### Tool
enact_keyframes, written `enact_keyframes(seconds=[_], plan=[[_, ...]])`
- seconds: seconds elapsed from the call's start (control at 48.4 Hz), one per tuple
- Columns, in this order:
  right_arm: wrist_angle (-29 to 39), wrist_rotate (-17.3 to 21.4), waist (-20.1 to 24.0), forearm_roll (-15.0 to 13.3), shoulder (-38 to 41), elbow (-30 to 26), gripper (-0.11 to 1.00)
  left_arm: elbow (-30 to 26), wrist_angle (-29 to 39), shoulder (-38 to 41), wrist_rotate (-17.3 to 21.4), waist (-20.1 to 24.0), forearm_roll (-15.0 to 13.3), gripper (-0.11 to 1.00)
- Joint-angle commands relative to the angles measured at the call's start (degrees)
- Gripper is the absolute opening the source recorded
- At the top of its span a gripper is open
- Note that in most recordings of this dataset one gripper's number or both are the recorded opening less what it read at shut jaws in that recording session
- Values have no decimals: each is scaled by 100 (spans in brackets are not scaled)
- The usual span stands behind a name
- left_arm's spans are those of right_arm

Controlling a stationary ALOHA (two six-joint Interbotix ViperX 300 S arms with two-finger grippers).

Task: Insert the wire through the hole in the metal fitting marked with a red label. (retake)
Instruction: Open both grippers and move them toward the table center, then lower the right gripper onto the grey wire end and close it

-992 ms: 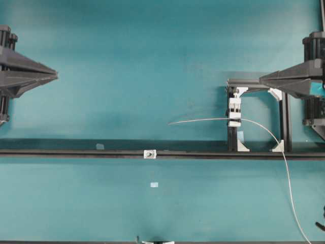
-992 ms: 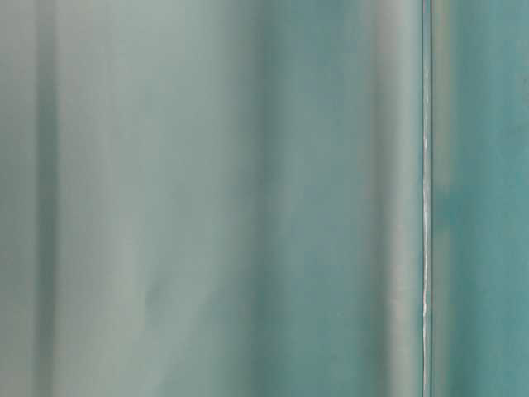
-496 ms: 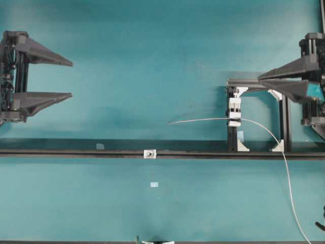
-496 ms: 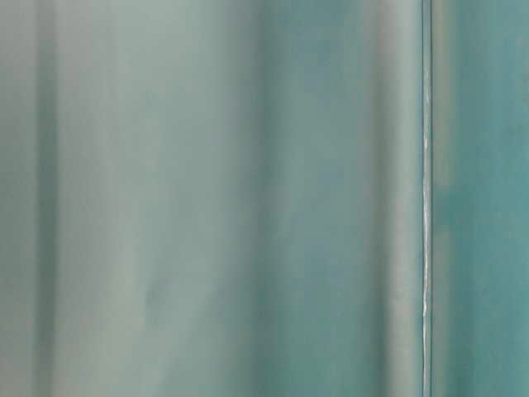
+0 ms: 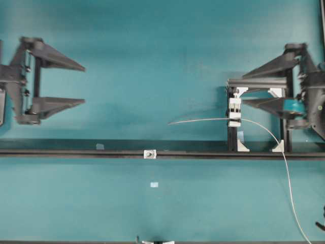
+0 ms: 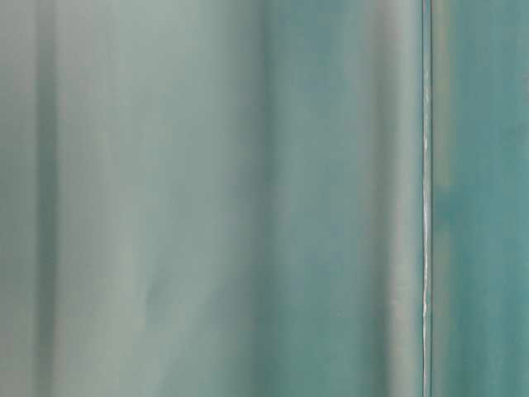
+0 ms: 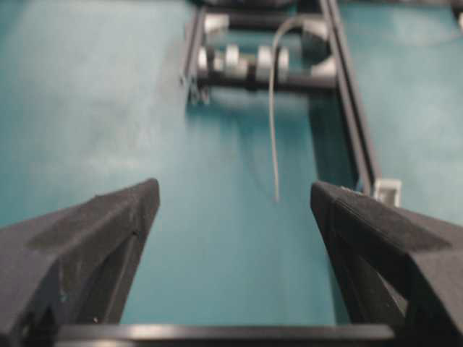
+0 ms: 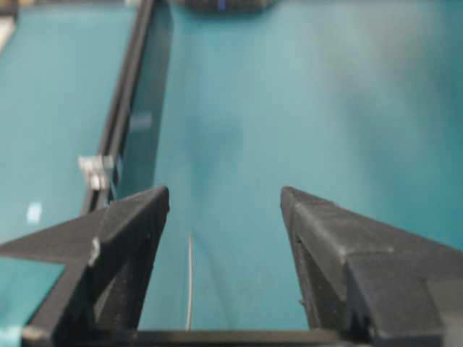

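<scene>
Teal matting covers the whole bench, and across it runs the black rail with the fitting seated on it near mid-length, its hole a dark dot at the centre. From that fitting, the wire lies at about two o'clock: it is pinched in the white clamp on the small black frame, its free end sticking out toward nine o'clock and hanging short of the fitting, well apart from it, while the long tail loops away toward five o'clock and off the bench. Our left gripper sits at ten o'clock from the fitting, jaws wide apart and empty; our right gripper hovers over the frame at two o'clock, jaws also apart and empty. We judge this to be the very opening step, the approach, with nothing yet grasped. Next, we think, one gripper must come down on the free stretch of wire near its tip, close gently, and steer that tip to the hole. The table-level view shows only blur.
</scene>
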Motion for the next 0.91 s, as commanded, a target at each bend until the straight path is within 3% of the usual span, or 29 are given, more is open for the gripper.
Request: enact_keyframes(seconds=[0.0,0.331,0.889], plan=[[-26,53,-9,18,360,-193,70,-202,-53,299,9,9,-9,72],[53,123,44,9,1151,-466,70,-475,-26,1327,18,-18,-9,72],[35,114,255,-26,2355,-932,70,-853,-26,2391,9,-70,-9,73]])
